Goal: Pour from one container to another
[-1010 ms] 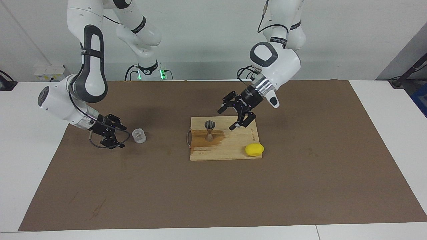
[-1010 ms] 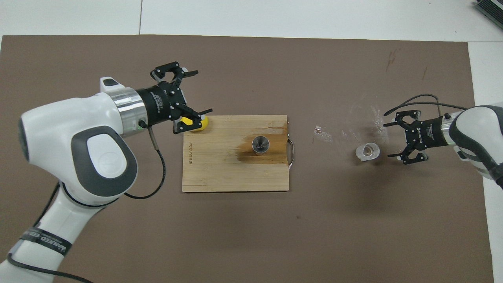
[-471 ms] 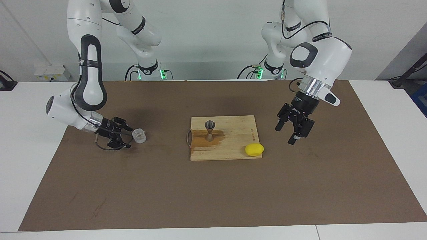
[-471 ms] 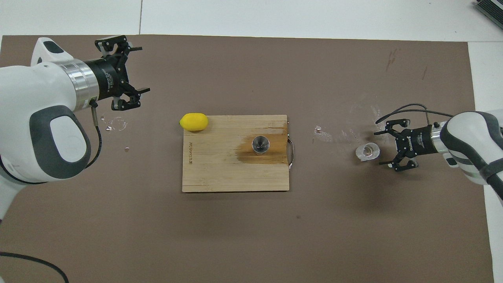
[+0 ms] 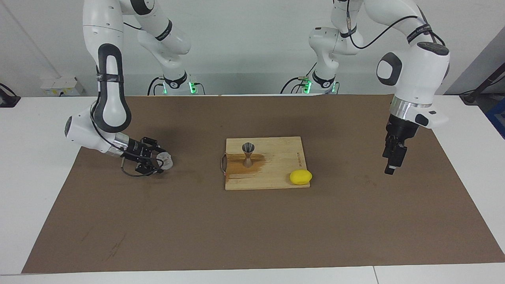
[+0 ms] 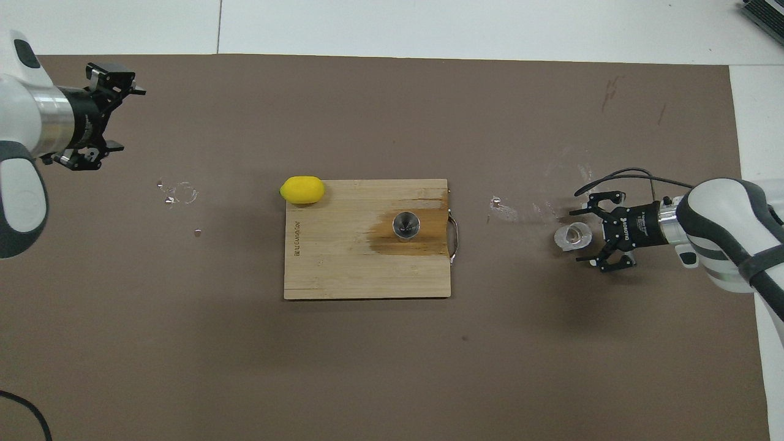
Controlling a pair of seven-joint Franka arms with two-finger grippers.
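Note:
The small clear ribbed cup [image 5: 167, 161] [image 6: 569, 236] stands on the brown mat toward the right arm's end of the table. My right gripper [image 5: 159, 161] [image 6: 579, 237] is low at the mat and open, one finger on each side of the cup, not closed on it. The silver hourglass jigger [image 5: 248, 154] [image 6: 405, 224] stands upright on the wooden cutting board [image 5: 276, 171] [image 6: 343, 269], on a dark wet patch. My left gripper [image 5: 390, 165] [image 6: 125, 119] hangs open and empty over the mat toward the left arm's end.
A yellow lemon [image 5: 300, 177] [image 6: 302, 189] lies at the board's corner farthest from the robots, toward the left arm's end. Spilled drops [image 6: 177, 193] mark the mat under the left arm, and more drops [image 6: 505, 208] lie between the board and the cup.
My left gripper has swung away from over the cutting board out toward the left arm's end of the table. My right gripper has slid closer, so its fingers now flank the cup.

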